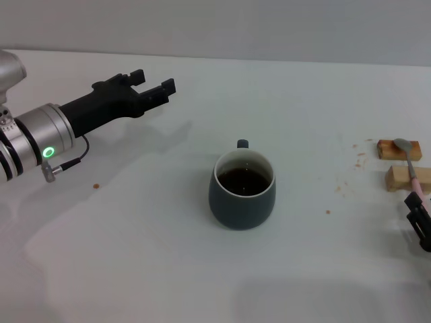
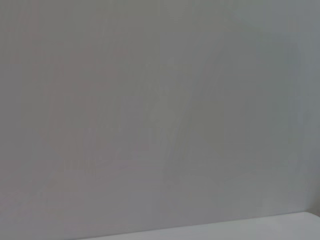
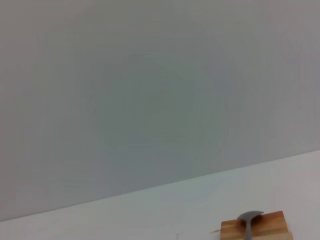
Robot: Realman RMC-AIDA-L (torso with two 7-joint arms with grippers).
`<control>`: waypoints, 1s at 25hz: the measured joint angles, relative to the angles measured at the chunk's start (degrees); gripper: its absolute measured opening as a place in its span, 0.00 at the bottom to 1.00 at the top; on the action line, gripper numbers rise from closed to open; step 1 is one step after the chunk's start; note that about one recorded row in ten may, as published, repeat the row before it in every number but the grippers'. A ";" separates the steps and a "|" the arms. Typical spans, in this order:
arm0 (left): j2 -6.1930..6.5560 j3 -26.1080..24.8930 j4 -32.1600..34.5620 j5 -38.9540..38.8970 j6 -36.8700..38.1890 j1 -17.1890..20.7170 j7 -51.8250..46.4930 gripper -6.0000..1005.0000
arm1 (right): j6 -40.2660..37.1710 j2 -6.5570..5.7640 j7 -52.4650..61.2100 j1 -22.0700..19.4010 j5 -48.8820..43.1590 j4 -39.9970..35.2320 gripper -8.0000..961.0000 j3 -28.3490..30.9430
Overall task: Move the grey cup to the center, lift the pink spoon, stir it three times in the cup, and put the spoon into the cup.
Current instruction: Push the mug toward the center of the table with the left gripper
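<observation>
A: What could be spoiled here?

B: The pink spoon (image 1: 412,164), bridged across two wooden blocks (image 1: 399,149) at the right, could be knocked off by a low approach, and the full grey cup (image 1: 242,190) mid-surface could be slopped.

A: And the poses?

B: The left end effector (image 1: 154,85) is held open, raised, well apart. The right end effector (image 1: 419,217) is seen just beside the spoon's handle; its state cannot be told.

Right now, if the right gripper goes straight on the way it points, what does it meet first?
Most likely the pink spoon, lying across the two wooden blocks just ahead of the right gripper. Depth between them is unclear.
</observation>
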 joint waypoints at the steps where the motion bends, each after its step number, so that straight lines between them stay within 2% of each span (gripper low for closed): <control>1: -0.03 0.00 0.00 0.00 0.00 0.00 0.00 0.83 | 0.08 -0.02 0.00 0.04 0.00 0.00 0.52 0.01; 23: -0.38 -0.20 0.00 -0.05 0.00 0.30 -0.02 0.83 | 2.16 -0.13 0.00 1.44 -0.01 0.00 0.51 -0.53; 25: -0.38 -0.20 0.00 -0.06 -0.01 0.35 -0.02 0.83 | 2.47 -0.13 0.00 1.46 -0.01 0.00 0.49 -0.54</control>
